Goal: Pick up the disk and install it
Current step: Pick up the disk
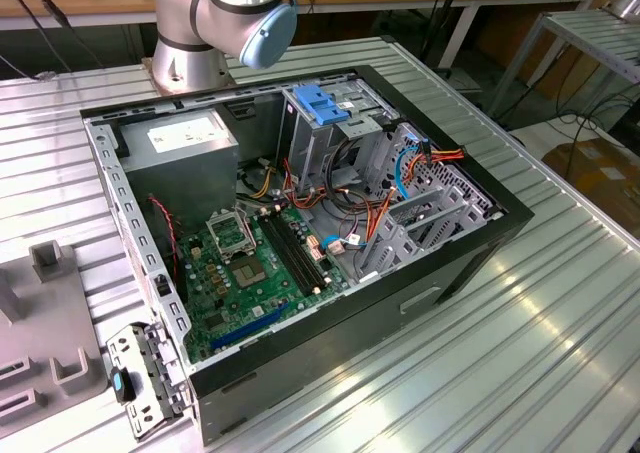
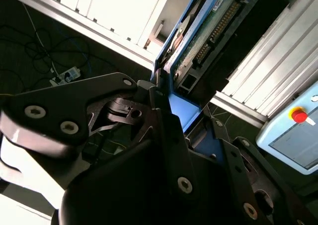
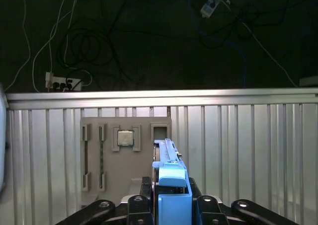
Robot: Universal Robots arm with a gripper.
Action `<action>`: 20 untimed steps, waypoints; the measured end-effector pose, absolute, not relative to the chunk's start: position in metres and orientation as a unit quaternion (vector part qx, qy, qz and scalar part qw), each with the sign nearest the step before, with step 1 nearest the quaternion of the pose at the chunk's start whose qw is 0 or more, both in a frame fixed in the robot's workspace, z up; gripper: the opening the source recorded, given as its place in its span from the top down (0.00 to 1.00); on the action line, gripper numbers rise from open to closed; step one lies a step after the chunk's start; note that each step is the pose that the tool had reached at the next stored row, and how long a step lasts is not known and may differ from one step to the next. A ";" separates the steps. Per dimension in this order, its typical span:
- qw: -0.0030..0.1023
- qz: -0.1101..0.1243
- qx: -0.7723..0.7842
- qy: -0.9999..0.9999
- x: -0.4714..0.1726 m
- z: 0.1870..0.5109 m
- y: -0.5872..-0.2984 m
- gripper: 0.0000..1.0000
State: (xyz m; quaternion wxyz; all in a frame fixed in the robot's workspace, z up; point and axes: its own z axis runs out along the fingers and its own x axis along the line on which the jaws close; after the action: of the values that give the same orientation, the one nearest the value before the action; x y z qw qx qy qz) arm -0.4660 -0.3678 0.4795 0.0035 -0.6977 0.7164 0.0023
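**Exterior view.**
- One open computer case [image 1: 500, 223] is lying on the ribbed metal surface [image 1: 520, 353].
- Inside it are one motherboard [image 1: 240, 273], one power supply [image 1: 185, 148] with a white sticker, and one drive cage [image 1: 325, 138] with a light-blue latch on top.
- One grey fixture tray [image 1: 40, 343] is sitting beside the case, at the exterior view's left.
- The base joints of one robot arm [image 1: 230, 13] are standing behind the case.
- No drive is showing in the cage from this angle, so the install half of the task is judged not yet done.

**Second wrist view.**
- One end effector [image 2: 166, 106], black and two-fingered, is clamping one disk [image 2: 208, 26].
- The fingers are closed on the disk's blue plastic rail.
- The disk is projecting edge-on, with its green circuit-board face and connector row showing.
- One pendant [image 2: 293, 135] with a red button is lying off to one side.

**First wrist view.**
- The same end effector [image 3: 171, 207] is gripping the disk [image 3: 168, 160], with the blue tab sitting between the fingers.
- The disk is hanging over the grey fixture tray [image 3: 129, 175], which is carrying one processor chip [image 3: 125, 137].
- One power strip [image 3: 62, 85] is lying among cables on the dark floor.

**Progress.** The pick-up is judged complete, and the disk is in the grip and outside the case.
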 end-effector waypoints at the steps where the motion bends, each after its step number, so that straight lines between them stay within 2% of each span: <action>1: 0.004 0.002 -0.698 0.716 -0.466 0.482 -0.368 0.63; 20: 0.004 0.002 -0.698 0.716 -0.466 0.502 -0.368 0.63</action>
State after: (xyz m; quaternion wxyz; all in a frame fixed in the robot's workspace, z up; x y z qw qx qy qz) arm -0.4660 -0.3678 0.5018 0.0035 -0.6977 0.7164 0.0024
